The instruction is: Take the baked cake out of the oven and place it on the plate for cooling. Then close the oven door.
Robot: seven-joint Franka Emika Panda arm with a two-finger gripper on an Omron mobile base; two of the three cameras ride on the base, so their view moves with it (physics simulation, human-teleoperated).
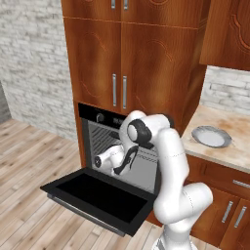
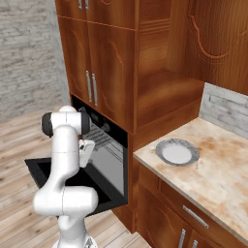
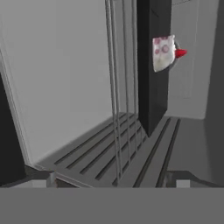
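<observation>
The oven [image 1: 99, 117] has its oven door [image 1: 97, 196] folded down flat and open. My gripper [image 3: 113, 178] is open at the oven mouth, its fingertips [image 3: 43, 176] wide apart with nothing between them. The hand view is rolled sideways. Ahead in it, deep in the cavity, the baked cake [image 3: 163, 52], small and white with a red top, sits against a dark oven tray [image 3: 151, 87]; the gripper is well short of it. The hand [image 1: 108, 157] reaches over the door into the opening. The plate [image 1: 211, 136] [image 2: 177, 152] lies bare on the counter to the right.
Wire racks [image 3: 118, 96] run through the cavity beside the tray. Wooden cabinets [image 1: 117, 58] rise above the oven. The marble counter [image 2: 218, 169] stretches right with drawers below. The open door [image 2: 41, 169] juts out over the wood floor at knee height.
</observation>
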